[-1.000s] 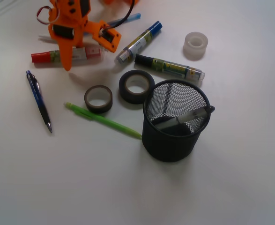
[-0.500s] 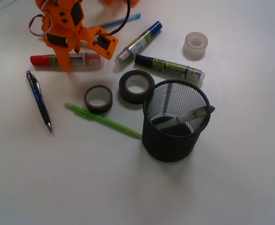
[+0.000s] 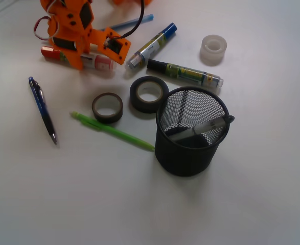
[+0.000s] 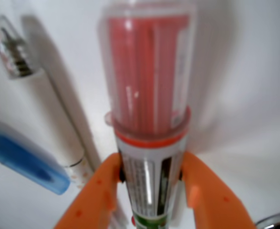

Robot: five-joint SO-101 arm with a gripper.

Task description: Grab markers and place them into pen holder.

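Note:
My orange gripper (image 3: 77,55) is at the back left, shut on the barrel of the red marker (image 3: 101,63). The marker is tilted, with its red cap up-left. In the wrist view the clear-topped red cap (image 4: 149,81) sticks out ahead of the gripper (image 4: 151,179), and both orange fingers (image 4: 104,188) press the labelled barrel. The blue marker (image 3: 152,46) and the black marker (image 3: 185,73) lie on the table behind the pen holder (image 3: 183,158). The holder is a black mesh cup at centre right with a silver pen (image 3: 201,127) leaning inside.
A black tape roll (image 3: 148,94) and a brown one (image 3: 107,107) lie between gripper and holder. A green pencil (image 3: 111,130), a blue pen (image 3: 42,109), a clear tape roll (image 3: 213,48) and a light-blue pen (image 3: 132,22) are around. A white pen (image 4: 49,109) lies beside the marker.
The gripper has closed on the red marker and shifted slightly back-left. The marker has turned from lying level to tilted, its cap end moving away from the camera.

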